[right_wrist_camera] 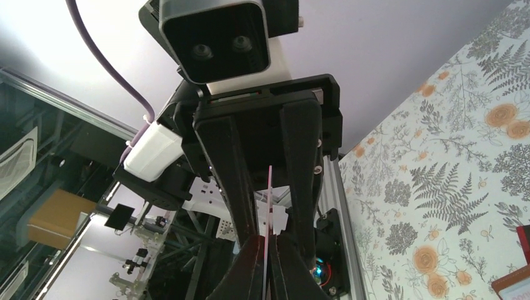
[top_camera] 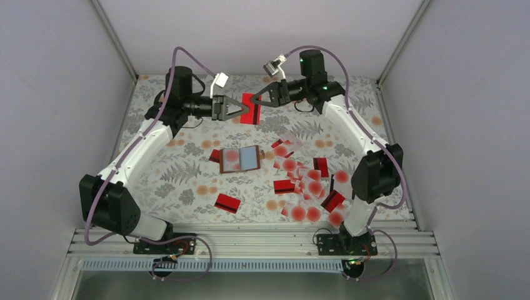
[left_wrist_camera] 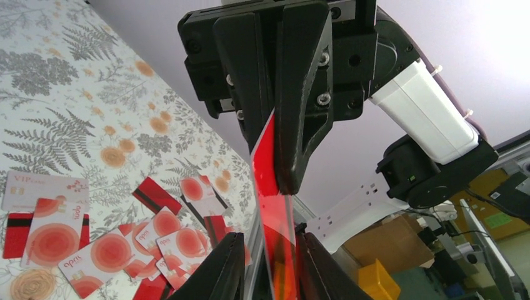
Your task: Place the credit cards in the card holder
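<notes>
Pinching a red credit card [top_camera: 253, 116] aloft in right end effector [top_camera: 255, 102], left end effector [top_camera: 244, 111] seemingly spread narrowly around it; could drop it, if released early, well away from card holder [top_camera: 240, 159] on desk [top_camera: 175, 178]

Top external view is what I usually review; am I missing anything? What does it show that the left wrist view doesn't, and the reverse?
Only top external: the open card holder lying on the table, with a red-dot card on one half. Only left wrist: the word VIP readable on a whitish card. Both: the red card in the air, gripped by the right end effector, between the left end effector's fingers, and the scattered card pile.
</notes>
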`<control>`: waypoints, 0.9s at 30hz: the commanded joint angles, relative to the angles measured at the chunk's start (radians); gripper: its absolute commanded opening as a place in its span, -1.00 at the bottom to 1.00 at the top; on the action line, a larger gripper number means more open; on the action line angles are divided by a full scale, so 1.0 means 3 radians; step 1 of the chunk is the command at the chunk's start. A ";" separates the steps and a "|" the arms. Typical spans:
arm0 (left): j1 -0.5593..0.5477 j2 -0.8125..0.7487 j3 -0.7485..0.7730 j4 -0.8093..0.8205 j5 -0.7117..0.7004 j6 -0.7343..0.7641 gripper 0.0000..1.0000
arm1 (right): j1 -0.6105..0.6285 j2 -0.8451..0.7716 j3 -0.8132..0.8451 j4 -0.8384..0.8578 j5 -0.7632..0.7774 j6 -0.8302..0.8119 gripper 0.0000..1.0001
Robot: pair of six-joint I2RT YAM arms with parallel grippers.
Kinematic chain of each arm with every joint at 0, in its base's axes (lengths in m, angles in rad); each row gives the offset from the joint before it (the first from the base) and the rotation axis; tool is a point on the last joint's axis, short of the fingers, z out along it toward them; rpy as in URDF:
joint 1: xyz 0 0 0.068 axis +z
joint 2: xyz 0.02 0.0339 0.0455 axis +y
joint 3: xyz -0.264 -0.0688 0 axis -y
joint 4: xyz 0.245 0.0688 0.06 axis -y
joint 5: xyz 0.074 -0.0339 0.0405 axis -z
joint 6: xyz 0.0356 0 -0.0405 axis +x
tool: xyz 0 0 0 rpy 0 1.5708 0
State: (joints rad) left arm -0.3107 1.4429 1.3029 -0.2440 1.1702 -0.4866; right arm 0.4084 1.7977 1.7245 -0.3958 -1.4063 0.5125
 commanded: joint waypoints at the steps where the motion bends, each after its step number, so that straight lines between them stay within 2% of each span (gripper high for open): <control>1: -0.0012 0.0011 0.0057 0.0127 0.0085 -0.0022 -0.61 | 0.0055 0.0038 0.0161 -0.0089 -0.0089 -0.0080 -0.93; 3: -0.0012 0.0010 0.0054 0.0120 0.0083 -0.0016 -0.76 | 0.0060 0.0045 0.0171 -0.0092 -0.0088 -0.0082 -0.93; 4: -0.0012 0.0011 0.0050 0.0117 0.0079 -0.0013 -0.91 | 0.0060 0.0049 0.0168 -0.0092 -0.0088 -0.0087 -0.93; 10: -0.0012 -0.0021 -0.0008 0.0093 0.0024 -0.0022 -0.95 | 0.0062 0.0076 0.0199 -0.0113 -0.0039 -0.0094 -0.92; 11: -0.0011 -0.0032 -0.0015 0.0076 -0.0008 -0.0023 -0.95 | 0.0062 0.0076 0.0212 -0.0149 -0.0008 -0.0111 -0.83; 13: -0.0008 -0.0048 -0.0036 -0.0020 -0.0125 -0.0008 -0.95 | 0.0058 0.0087 0.0232 -0.0262 0.0090 -0.0184 -0.07; 14: -0.0003 -0.0067 -0.0055 -0.0075 -0.0230 0.0004 -0.95 | 0.0052 0.0097 0.0234 -0.0348 0.0222 -0.0231 0.24; 15: 0.0014 -0.0092 -0.0098 -0.0138 -0.0349 0.0010 -0.95 | 0.0039 0.0097 0.0226 -0.0441 0.0357 -0.0272 0.40; 17: 0.0045 -0.0149 -0.0253 -0.0207 -0.0574 -0.0019 -0.95 | 0.0007 0.0057 0.0085 -0.0496 0.0625 -0.0241 0.55; 21: 0.0074 -0.0209 -0.0605 -0.0388 -0.1066 0.0028 -0.95 | -0.0013 -0.0074 -0.0363 -0.0486 0.1357 -0.0096 0.58; 27: 0.0103 -0.0112 -0.1054 -0.0312 -0.1358 -0.0016 -0.95 | 0.0144 -0.0159 -0.0992 -0.0353 0.1837 0.0096 0.34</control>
State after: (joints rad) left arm -0.2871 1.3964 1.0328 -0.3321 0.8532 -0.4915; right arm 0.4152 1.7969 1.5162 -0.5056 -1.0008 0.4984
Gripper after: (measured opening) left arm 0.025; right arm 0.690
